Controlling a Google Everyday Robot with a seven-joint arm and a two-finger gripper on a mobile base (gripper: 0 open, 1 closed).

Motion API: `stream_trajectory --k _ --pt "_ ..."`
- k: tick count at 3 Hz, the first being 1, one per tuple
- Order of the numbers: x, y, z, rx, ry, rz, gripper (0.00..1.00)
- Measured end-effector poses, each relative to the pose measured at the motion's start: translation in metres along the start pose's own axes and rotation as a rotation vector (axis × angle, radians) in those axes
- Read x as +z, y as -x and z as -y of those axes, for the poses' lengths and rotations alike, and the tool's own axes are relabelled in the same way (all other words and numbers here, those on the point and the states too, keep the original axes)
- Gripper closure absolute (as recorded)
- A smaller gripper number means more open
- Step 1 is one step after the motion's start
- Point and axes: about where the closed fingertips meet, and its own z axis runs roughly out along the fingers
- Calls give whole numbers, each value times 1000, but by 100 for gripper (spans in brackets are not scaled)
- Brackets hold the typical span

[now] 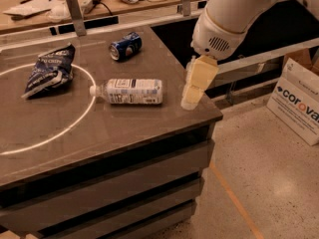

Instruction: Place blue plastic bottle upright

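Observation:
The blue plastic bottle (132,91) lies on its side on the brown table (124,128), its white cap pointing left onto the white circle line. It is clear and ribbed with a white label. My gripper (190,102) hangs from the white arm at the table's right edge, to the right of the bottle's base and about a hand's width from it. It points down and holds nothing.
A blue-and-white drink can (124,46) lies behind the bottle. A dark blue snack bag (50,69) lies at the left inside the circle. A printed cardboard box (299,103) stands on the floor at the right. A cluttered bench (99,4) runs behind the table.

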Motion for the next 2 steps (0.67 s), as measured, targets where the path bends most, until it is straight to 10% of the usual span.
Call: stream_trajectory --k 2 --pt "76 73 -10 -122 116 80 0"
